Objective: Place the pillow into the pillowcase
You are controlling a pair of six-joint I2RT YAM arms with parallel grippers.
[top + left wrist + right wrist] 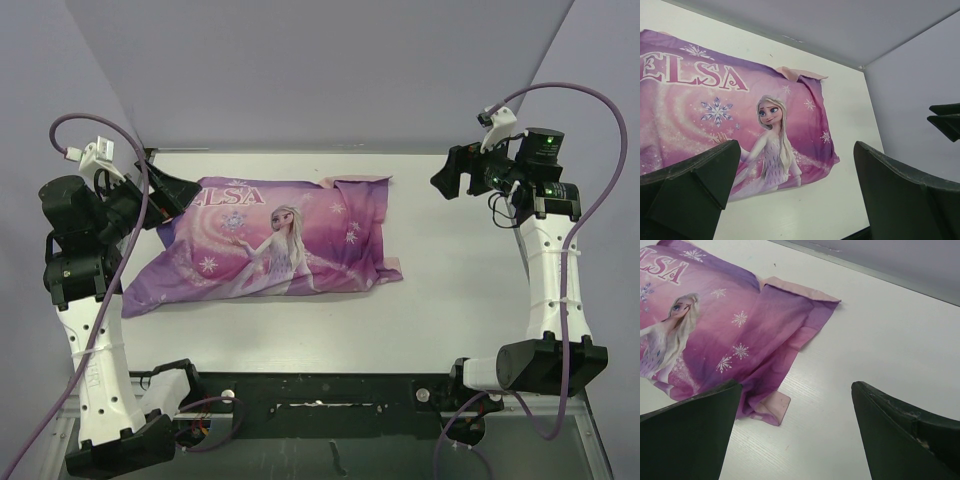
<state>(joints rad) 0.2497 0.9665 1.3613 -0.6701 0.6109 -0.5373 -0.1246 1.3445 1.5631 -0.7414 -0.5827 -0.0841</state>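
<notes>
white table (pixel 450 300), purple-pink elsa pillowcase (pixel 270 245) lying on its left half, pale pink corners showing

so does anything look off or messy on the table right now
Only the pillowcase: it lies slightly tilted on the table, and its right end is rumpled, with the pale pink reverse folded out at both corners there. Nothing looks spilled or torn.

left arm (pixel 92 330) and right arm (pixel 553 275) standing up out wide, left gripper (pixel 172 190) and right gripper (pixel 455 178) both spread wide.
</notes>
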